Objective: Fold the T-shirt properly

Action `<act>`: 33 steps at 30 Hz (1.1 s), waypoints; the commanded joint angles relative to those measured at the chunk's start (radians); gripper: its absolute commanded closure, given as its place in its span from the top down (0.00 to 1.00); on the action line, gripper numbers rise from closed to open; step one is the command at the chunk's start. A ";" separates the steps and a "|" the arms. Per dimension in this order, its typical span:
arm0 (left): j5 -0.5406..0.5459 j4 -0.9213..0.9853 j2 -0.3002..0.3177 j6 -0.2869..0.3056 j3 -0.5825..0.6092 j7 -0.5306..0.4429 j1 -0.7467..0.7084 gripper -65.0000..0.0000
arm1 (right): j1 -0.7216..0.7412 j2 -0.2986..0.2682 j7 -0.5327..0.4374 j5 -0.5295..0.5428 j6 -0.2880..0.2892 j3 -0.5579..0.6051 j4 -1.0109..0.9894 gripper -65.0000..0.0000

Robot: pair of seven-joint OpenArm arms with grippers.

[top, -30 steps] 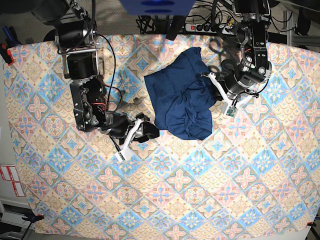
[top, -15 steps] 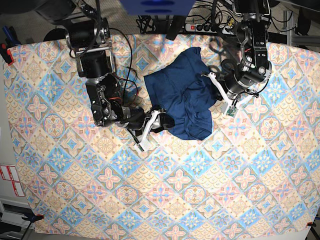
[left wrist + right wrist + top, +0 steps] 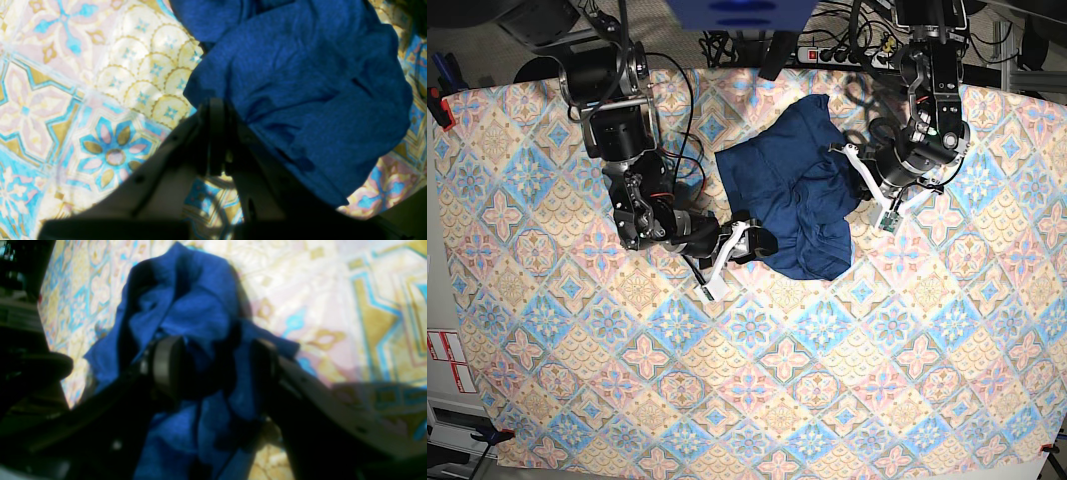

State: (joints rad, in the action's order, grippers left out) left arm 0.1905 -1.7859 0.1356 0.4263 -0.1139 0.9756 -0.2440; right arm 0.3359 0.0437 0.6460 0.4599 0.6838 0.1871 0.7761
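The dark navy T-shirt lies crumpled in a heap on the patterned tablecloth, back centre. My right gripper is at its lower-left edge. In the right wrist view it is open, with a raised fold of the shirt between the pads. My left gripper is at the shirt's right edge. In the left wrist view its fingers meet at the edge of the shirt, holding nothing.
A power strip and cables lie behind the table's back edge. The right arm's body and cables stretch over the back left of the cloth. The cloth's front edge runs along the bottom.
The right arm has swung to the right across the cloth, and its open gripper has reached the shirt's lower-left edge. The left arm and the shirt's heap have stayed put.
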 commanded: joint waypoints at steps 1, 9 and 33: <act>0.010 -0.019 0.005 0.003 -0.002 -0.019 0.010 0.00 | 0.030 0.011 -0.024 0.021 0.014 -0.002 0.013 0.46; 0.010 -0.019 0.005 0.003 -0.002 -0.019 0.010 0.00 | 0.030 0.012 -0.022 0.021 0.014 -0.002 0.012 0.09; 0.220 -0.076 0.011 0.003 -0.195 -0.013 0.007 0.00 | -0.027 -0.075 0.137 0.027 0.014 -0.174 0.231 0.01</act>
State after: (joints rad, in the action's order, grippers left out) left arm 0.3786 -1.8431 0.1383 0.4240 -0.3084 0.9798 -0.2447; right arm 0.2882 -0.0288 0.8009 0.4717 0.6876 0.0147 0.9897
